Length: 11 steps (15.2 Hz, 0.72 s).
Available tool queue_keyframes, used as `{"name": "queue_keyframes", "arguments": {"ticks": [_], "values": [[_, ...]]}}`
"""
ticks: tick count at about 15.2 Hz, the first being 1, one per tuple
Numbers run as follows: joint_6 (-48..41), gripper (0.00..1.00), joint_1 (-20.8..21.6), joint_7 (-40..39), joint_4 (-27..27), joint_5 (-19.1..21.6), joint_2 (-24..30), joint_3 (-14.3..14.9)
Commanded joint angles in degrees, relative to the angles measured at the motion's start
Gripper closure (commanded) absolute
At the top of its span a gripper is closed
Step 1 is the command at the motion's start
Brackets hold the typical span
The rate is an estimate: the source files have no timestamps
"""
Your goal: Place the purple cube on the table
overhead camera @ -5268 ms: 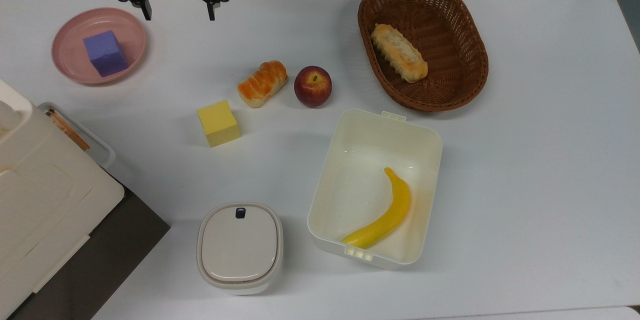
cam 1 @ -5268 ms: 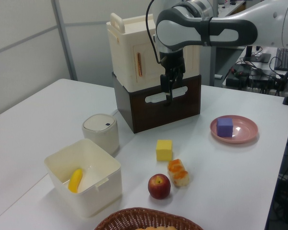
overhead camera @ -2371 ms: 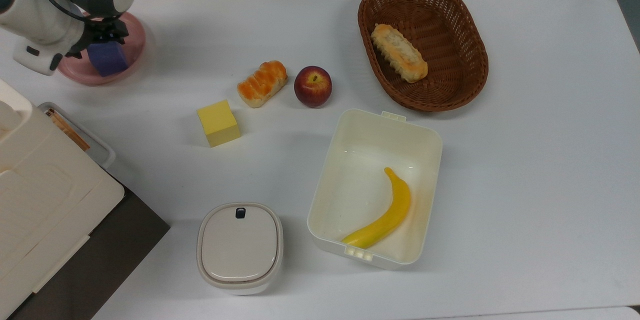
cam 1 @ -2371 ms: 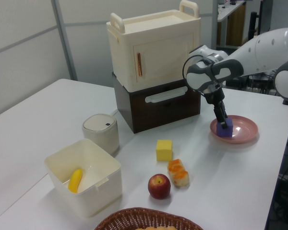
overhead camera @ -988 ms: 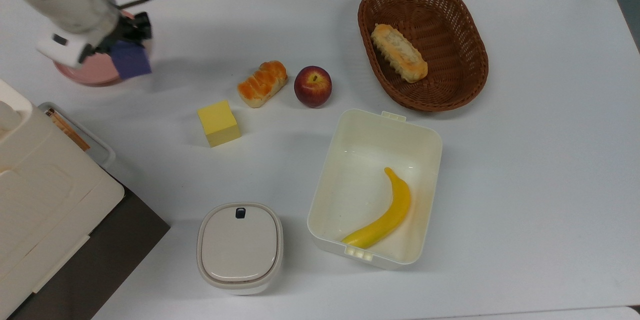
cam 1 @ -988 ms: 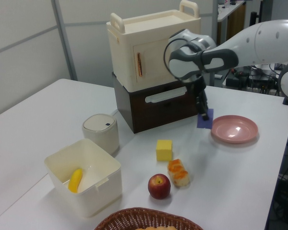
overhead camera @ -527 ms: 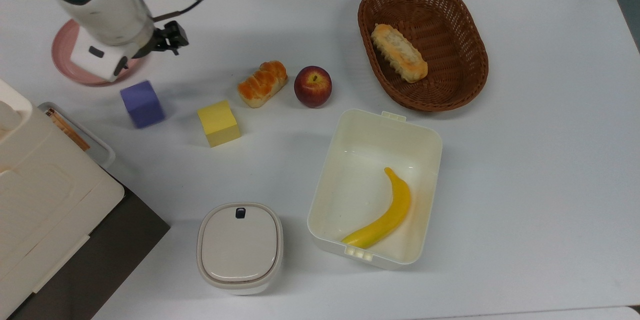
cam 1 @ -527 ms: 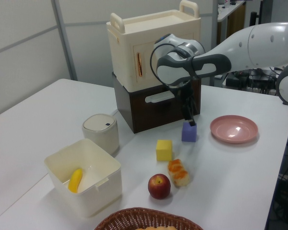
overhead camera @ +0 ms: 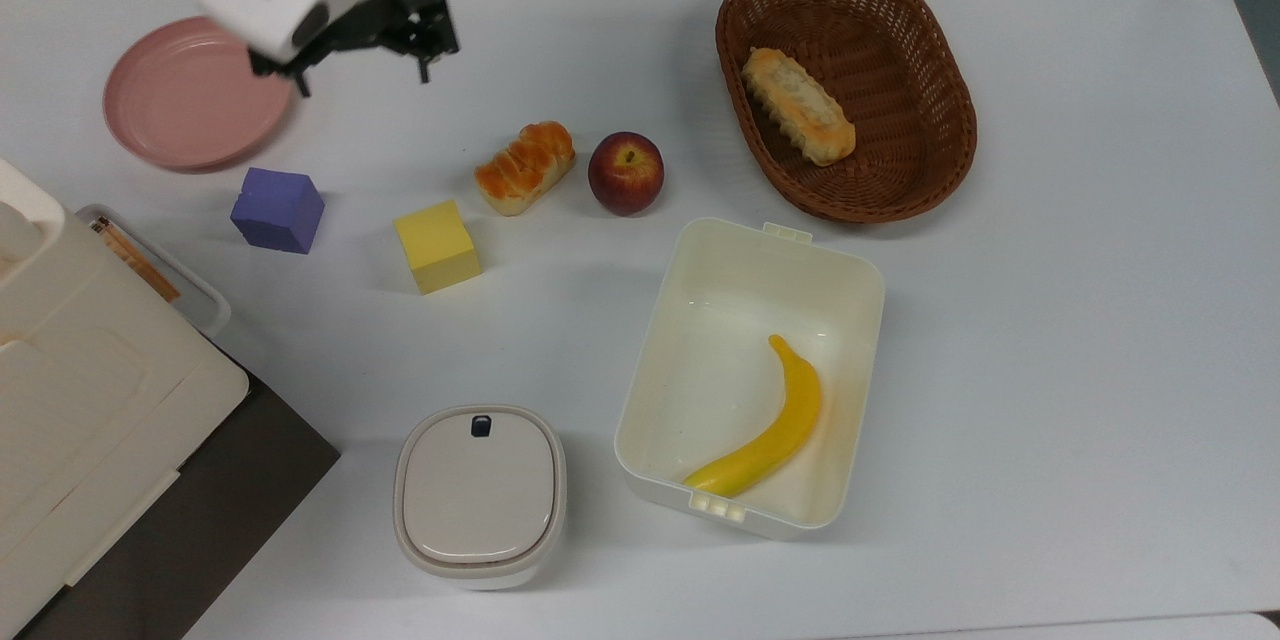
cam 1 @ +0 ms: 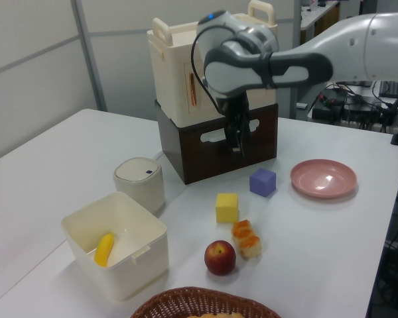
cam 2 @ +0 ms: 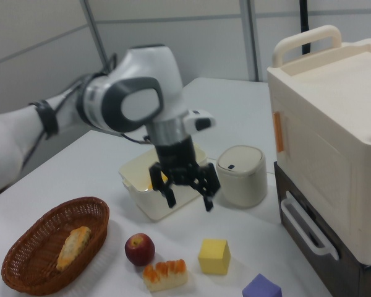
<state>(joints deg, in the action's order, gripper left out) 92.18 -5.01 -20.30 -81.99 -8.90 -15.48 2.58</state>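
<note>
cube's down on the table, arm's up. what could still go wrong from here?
1. The purple cube sits on the table close to the pink plate and the yellow cube; a low sweep of the arm might knock it.
2. The open end effector hangs empty near the bread and apple; dropping toward them could nudge either.

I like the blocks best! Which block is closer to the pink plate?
The purple cube. It sits on the table just below the pink plate in the top view; the yellow cube lies farther off, nearer the bread.
</note>
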Motion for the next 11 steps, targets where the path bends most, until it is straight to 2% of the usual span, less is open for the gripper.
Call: {"name": "queue_keyframes", "arguments": {"ticks": [1,5,11], "values": [[-0.86,0.0,2.63,8.49,-1.07,2.12,2.73,0.41],[-0.07,0.0,2.99,16.86,-1.07,4.24,3.0,0.49],[0.81,0.0,2.73,16.17,-1.07,3.89,3.17,0.58]]}}
